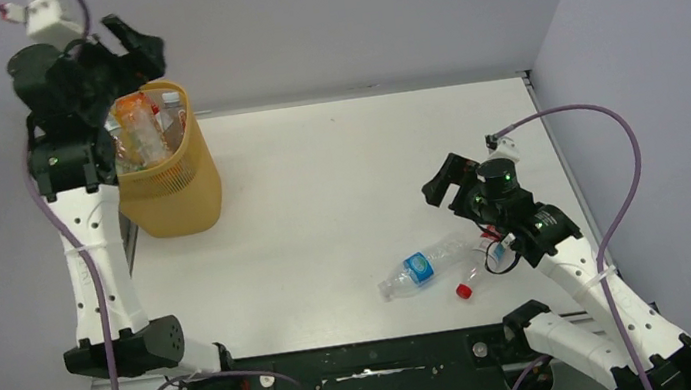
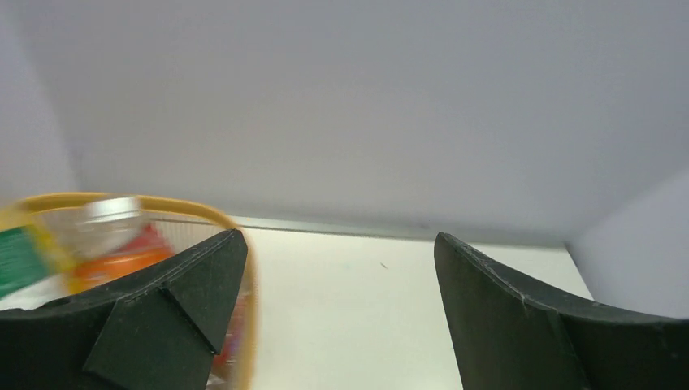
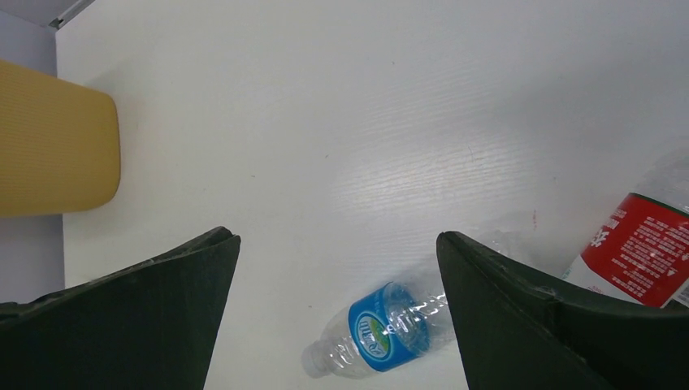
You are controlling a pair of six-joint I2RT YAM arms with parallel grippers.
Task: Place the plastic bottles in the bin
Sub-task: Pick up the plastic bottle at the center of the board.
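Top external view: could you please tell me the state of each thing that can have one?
bin: upright, filled with bottles to its rim.
blue-label bottle: lying on its side on the table, outside the bin.
red-label bottle: lying on the table, partly hidden by the right arm.
left pincer: open, empty, raised near the bin's top.
right pincer: open, empty, above the table.

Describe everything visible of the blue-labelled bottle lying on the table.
The blue-labelled bottle is a small, clear, thin plastic drink bottle with a blue label band round its middle. It lies on its side on the white table, near the right arm, neck end pointing toward the left arm's side. Its base end is just clear of the right arm, beside a red-labelled bottle; whether they touch cannot be told. The open right tool hovers above without touching it.
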